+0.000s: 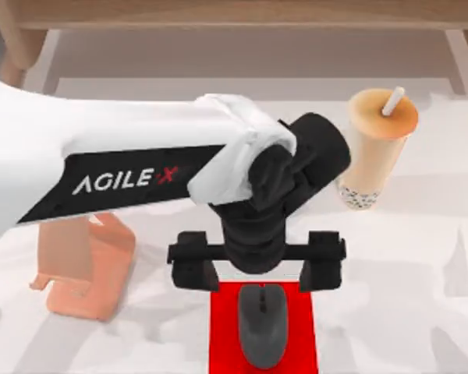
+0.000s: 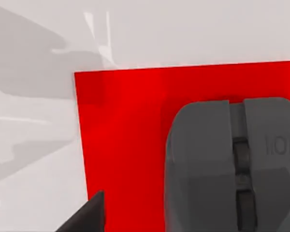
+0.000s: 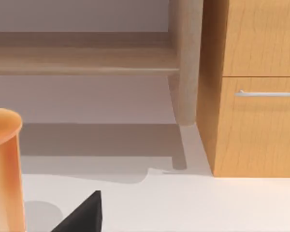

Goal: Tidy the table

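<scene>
Our left gripper (image 1: 257, 273) over the table's (image 1: 405, 312) near edge, fingers spread wide, gripping nothing, above grey mouse (image 1: 263, 323) on red mat (image 1: 222, 335), right gripper's state we can't tell.

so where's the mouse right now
The dark grey mouse lies on the red mat at the near middle of the table, just below the left claw, with the bubble tea cup farther back on the right.

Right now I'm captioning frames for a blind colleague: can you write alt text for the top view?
The left gripper, fingers spread wide, hovers just above a grey computer mouse lying on a red mat on the white table. A bubble tea cup stands to the right, a peach-coloured stand to the left.
</scene>
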